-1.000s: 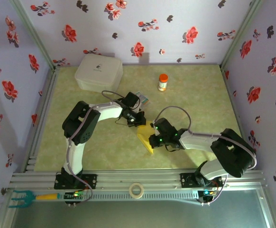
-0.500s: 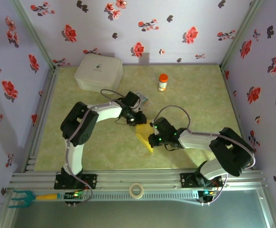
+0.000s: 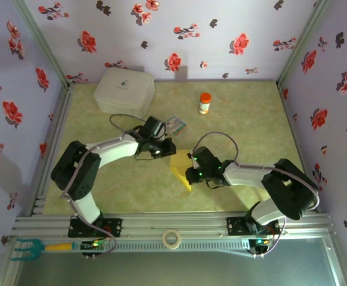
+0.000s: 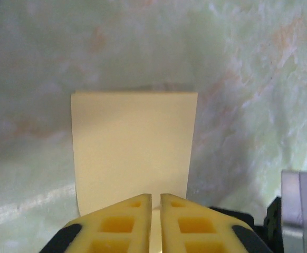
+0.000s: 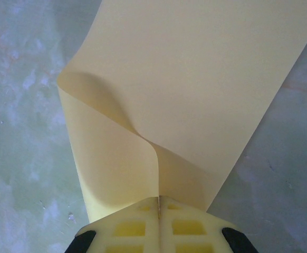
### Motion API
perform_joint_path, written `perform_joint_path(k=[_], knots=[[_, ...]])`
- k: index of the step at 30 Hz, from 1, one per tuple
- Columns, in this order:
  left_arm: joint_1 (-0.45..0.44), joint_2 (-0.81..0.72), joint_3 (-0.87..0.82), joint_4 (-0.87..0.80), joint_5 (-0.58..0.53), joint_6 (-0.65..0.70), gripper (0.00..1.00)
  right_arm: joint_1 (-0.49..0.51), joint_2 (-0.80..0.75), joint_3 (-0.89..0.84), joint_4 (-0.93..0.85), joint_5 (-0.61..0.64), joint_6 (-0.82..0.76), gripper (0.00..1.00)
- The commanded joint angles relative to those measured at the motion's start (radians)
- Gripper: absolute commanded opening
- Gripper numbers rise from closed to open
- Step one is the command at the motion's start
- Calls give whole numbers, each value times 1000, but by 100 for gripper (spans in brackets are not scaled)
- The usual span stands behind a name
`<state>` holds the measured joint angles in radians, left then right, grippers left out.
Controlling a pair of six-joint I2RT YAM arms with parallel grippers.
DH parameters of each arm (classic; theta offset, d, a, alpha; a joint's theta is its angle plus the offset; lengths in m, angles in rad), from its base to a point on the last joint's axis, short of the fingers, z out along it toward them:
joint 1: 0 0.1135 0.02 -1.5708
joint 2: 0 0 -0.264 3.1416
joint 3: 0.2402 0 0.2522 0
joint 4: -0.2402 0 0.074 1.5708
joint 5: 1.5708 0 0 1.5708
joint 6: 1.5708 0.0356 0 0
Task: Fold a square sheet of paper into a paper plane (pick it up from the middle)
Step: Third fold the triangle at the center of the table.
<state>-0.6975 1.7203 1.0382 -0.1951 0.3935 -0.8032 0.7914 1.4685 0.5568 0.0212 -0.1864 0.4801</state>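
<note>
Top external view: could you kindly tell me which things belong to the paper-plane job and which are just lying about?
Job: square yellow paper sheet; right pincer gripping it; left pincer.
Lying about: white lidded plastic box; orange-capped bottle; colourful printed packet; pale tape roll; teal fork-shaped tool.

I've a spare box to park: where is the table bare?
Bare: the far right, between the orange-capped bottle and the right wall; also between the left arm and the front rail. Crowded: mid-table around the yellow paper.

Box (image 3: 124,90), bottle (image 3: 204,103), packet (image 3: 176,124) block far side; table's (image 3: 263,128) right open
</note>
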Motion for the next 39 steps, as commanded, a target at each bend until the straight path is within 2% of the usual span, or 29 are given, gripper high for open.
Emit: perform_joint_path(k=[1, 8, 17, 29, 39], knots=[[-23, -54, -79, 139, 76, -86, 10, -9, 22, 6, -23, 5, -9, 1], [-79, -40, -172, 284, 102, -182, 5, -14, 26, 5, -23, 4, -6, 1], [-102, -2, -269, 449, 133, -278, 0, -15, 26, 6, -25, 2, -4, 1], [-110, 43, -302, 499, 149, -297, 0, -15, 26, 2, -24, -2, 1, 1], [-109, 76, -302, 383, 98, -218, 0, -16, 21, 2, -21, -10, 0, 2]])
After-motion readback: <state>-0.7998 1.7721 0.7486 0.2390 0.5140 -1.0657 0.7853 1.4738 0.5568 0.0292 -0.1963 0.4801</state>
